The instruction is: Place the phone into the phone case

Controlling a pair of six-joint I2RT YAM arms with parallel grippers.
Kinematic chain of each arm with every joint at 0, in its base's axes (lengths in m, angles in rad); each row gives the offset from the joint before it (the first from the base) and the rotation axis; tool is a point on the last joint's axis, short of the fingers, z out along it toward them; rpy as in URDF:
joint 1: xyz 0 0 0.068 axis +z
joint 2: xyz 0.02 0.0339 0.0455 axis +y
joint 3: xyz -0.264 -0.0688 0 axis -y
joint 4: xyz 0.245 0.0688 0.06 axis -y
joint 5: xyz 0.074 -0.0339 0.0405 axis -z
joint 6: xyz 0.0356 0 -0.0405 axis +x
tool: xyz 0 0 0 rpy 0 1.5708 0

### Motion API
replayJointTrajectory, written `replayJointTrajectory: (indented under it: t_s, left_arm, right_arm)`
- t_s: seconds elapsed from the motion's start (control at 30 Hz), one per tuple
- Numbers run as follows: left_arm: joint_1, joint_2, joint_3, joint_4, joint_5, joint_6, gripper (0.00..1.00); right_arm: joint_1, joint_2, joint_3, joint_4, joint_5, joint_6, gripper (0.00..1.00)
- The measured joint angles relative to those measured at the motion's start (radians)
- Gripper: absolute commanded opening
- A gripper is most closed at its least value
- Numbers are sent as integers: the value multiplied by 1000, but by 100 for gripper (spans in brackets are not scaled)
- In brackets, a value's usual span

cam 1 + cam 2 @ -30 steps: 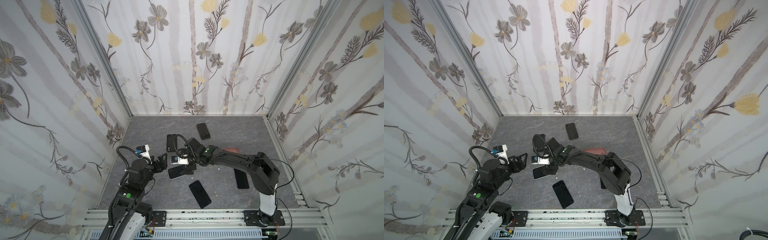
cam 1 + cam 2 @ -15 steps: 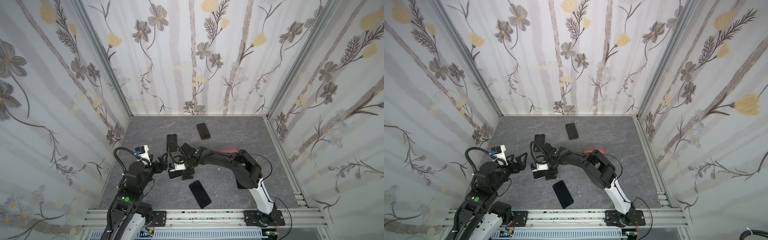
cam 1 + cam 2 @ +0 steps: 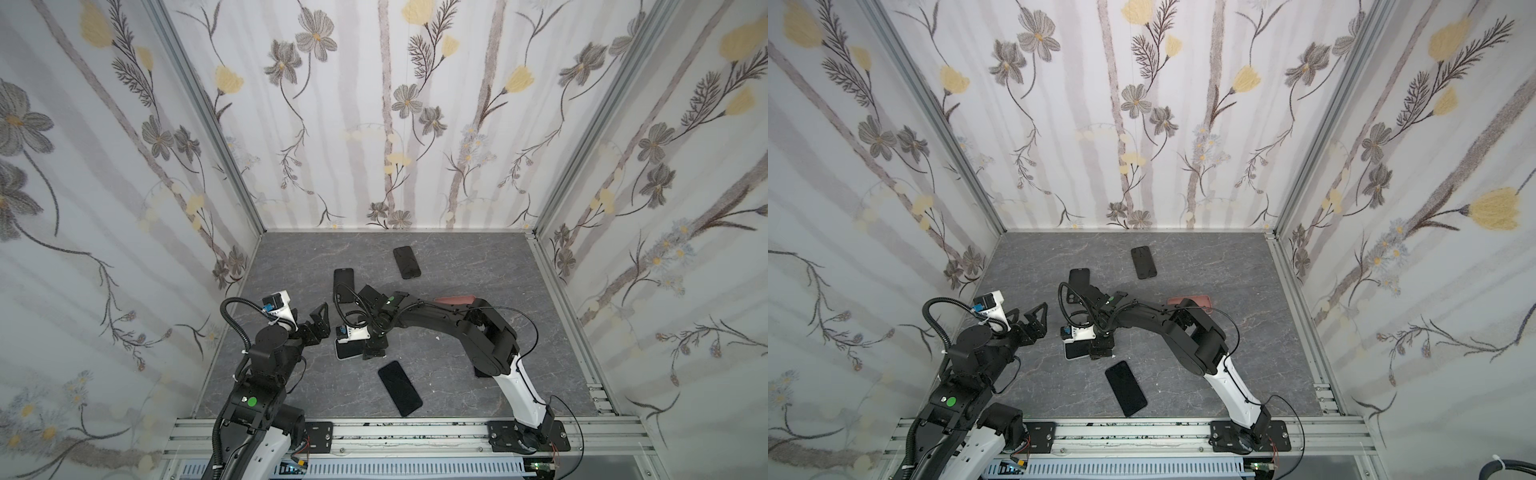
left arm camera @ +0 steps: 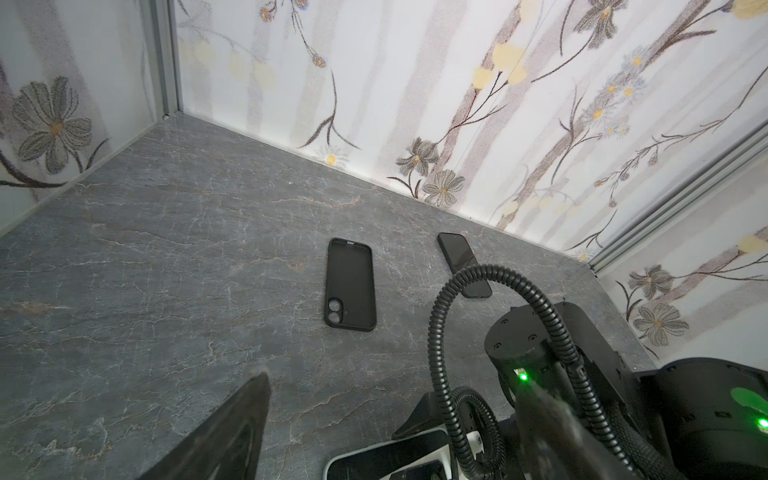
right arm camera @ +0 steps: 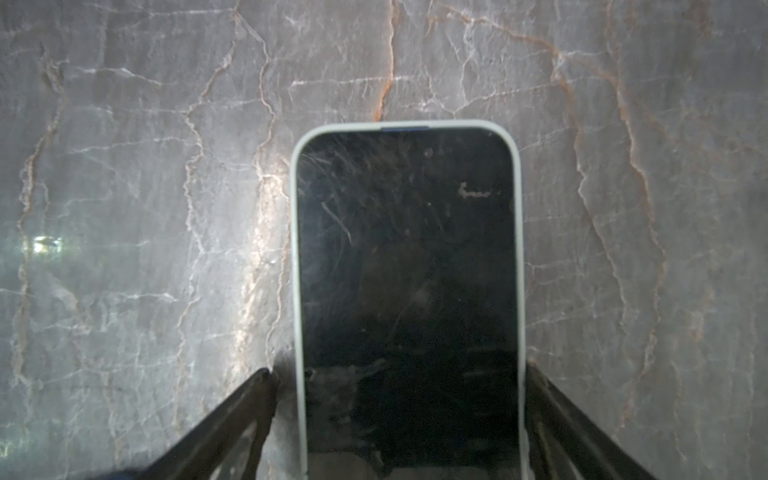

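Far left, your left gripper (image 3: 316,322) hangs above the grey marble table (image 3: 291,266), its fingers spread wide with nothing between them. Next along, the black case (image 3: 344,285) lies flat and empty, hollow side up, camera cutout at its near end, clear of both arms. Just in front of it is the phone (image 5: 407,270), flat on the table left of centre, dark screen up, with the pale rim of its own frame round its edge. Your right gripper (image 5: 399,372) reaches in from the right and sits over that phone's end, jaws apart, one finger on each side. A strip of table shows between one finger (image 5: 249,399) and the rim. The other finger sits hard by the rim, and you can't tell whether it touches. Further right, a second phone (image 3: 400,387) lies screen up near the front rail. A third phone (image 3: 407,262) lies towards the back wall. Beyond the right arm, a reddish case (image 3: 453,299) peeks out, partly hidden
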Motion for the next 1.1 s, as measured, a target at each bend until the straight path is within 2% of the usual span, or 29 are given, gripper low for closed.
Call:
replayJointTrajectory:
  t_s: [0.27, 0.5, 0.73, 1.1]
  left_arm:
    - [0, 0, 0, -8, -25, -4, 92]
    - [0, -2, 0, -8, -24, -4, 92]
    - [0, -3, 0, -7, -24, -4, 92]
    - [0, 5, 0, -6, -16, -4, 92]
  right_arm:
    - [-1, 35, 46, -49, 4, -8, 89]
    - [-9, 46, 63, -56, -3, -10, 67]
    - [-61, 48, 71, -56, -31, -1, 58]
    - [-227, 44, 59, -21, 31, 135, 58]
